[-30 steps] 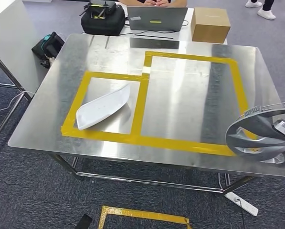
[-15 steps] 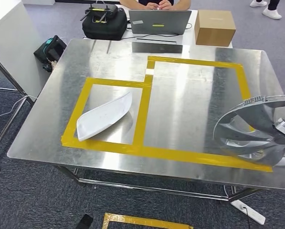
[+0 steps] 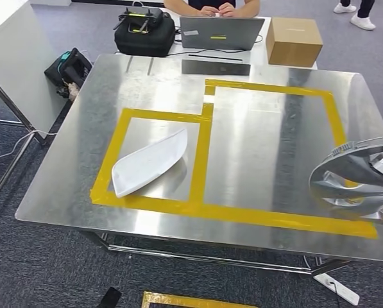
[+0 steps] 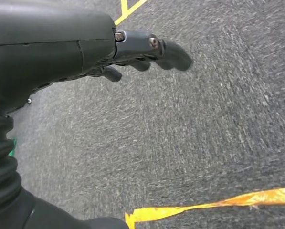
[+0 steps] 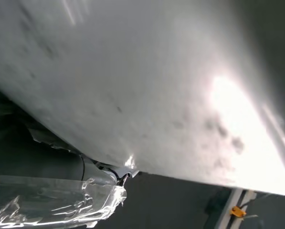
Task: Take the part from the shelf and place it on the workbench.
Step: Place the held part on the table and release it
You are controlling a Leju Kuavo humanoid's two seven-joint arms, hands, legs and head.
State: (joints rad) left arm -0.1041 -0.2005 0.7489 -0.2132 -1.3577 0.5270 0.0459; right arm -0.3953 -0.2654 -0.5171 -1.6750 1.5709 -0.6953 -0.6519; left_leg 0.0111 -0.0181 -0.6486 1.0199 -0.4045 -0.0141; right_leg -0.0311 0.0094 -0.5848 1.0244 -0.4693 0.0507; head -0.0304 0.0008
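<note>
— Where's the part?
— The silver part (image 3: 356,179) hangs over the workbench (image 3: 257,147) at its right edge, across the yellow tape.
— And the hands?
— Left hand (image 4: 133,52) holds nothing, fingers extended over carpet. Right hand's grip: on the silver part.

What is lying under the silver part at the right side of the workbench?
Under the silver part I see the steel workbench and a piece of yellow tape. The part covers the tape's right corner and the right hand.
</note>
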